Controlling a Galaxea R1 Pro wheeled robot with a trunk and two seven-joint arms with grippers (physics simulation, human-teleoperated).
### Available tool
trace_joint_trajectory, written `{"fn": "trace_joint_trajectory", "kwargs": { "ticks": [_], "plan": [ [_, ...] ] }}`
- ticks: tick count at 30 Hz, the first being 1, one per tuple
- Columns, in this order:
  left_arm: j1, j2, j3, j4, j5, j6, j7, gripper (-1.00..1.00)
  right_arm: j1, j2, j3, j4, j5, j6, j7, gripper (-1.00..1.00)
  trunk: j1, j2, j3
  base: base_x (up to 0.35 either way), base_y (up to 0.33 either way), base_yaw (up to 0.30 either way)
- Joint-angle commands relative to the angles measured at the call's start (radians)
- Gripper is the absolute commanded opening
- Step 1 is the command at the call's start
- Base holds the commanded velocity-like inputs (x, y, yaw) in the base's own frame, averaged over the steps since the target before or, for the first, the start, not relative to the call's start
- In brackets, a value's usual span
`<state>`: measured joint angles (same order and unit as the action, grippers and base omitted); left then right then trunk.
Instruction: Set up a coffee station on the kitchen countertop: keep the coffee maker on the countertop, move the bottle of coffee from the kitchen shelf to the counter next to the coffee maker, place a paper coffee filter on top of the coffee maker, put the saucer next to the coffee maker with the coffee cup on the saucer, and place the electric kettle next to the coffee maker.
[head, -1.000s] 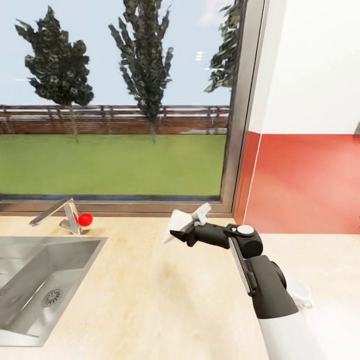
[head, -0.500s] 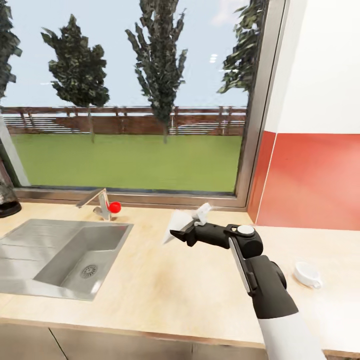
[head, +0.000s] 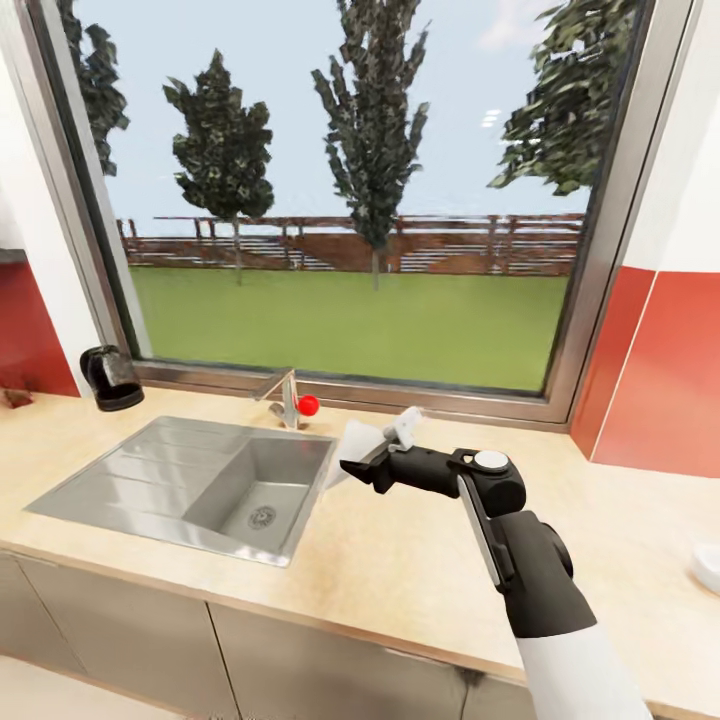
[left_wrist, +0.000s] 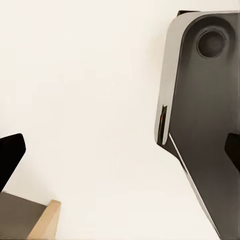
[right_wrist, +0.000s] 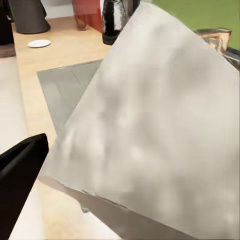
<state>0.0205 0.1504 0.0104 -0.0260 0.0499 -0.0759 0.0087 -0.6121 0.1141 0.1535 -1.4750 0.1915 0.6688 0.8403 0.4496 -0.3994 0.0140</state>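
In the head view the right gripper (head: 385, 447) sits near the middle of the frame, held above the countertop (head: 420, 560). Its fingers are closed on a white paper coffee filter (head: 355, 445), which stands out from the fingers toward the left, just beside the right edge of the steel sink (head: 190, 490). In the right wrist view the same paper coffee filter (right_wrist: 150, 130) covers most of the frame, and one black fingertip (right_wrist: 20, 175) shows at the lower left.

The sink lies in the left half of the head view, with a faucet (head: 283, 392) carrying a red knob (head: 308, 405) behind it, in front of the big window (head: 350, 200). A dark electric kettle (head: 112, 380) stands on the countertop at the left edge of the frame, near the window corner. A white coffee cup (head: 707, 565) is cut by the right edge of the frame, well apart from the gripper. In the right wrist view a small white saucer (right_wrist: 39, 43) lies on the counter at the upper left.

In the left wrist view the left gripper's dark fingertips (left_wrist: 10, 155) sit at the two side edges of the frame, wide apart, with nothing between them.
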Motion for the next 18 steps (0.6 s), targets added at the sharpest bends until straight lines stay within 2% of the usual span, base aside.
{"fn": "trace_joint_trajectory", "kwargs": {
  "ticks": [1, 11, 18],
  "plan": [
    [0.001, 0.000, 0.000, -0.002, 0.005, -0.001, 0.001, 1.00, 0.000, 0.001, -0.001, -0.001, 0.010, 0.003, 0.008, -1.00, 0.000, -0.001, 0.000, -0.005, 0.307, 0.267],
    [0.001, -0.007, 0.000, -0.003, 0.005, 0.000, -0.006, 1.00, 0.000, 0.001, 0.000, -0.001, 0.009, 0.003, 0.008, -1.00, 0.000, -0.001, 0.006, -0.001, 0.320, 0.267],
    [0.001, -0.015, 0.000, -0.009, 0.005, -0.003, -0.010, 1.00, 0.000, 0.001, 0.000, -0.001, 0.009, 0.003, 0.008, -1.00, 0.000, -0.001, 0.010, 0.073, 0.338, 0.266]
  ]
}}
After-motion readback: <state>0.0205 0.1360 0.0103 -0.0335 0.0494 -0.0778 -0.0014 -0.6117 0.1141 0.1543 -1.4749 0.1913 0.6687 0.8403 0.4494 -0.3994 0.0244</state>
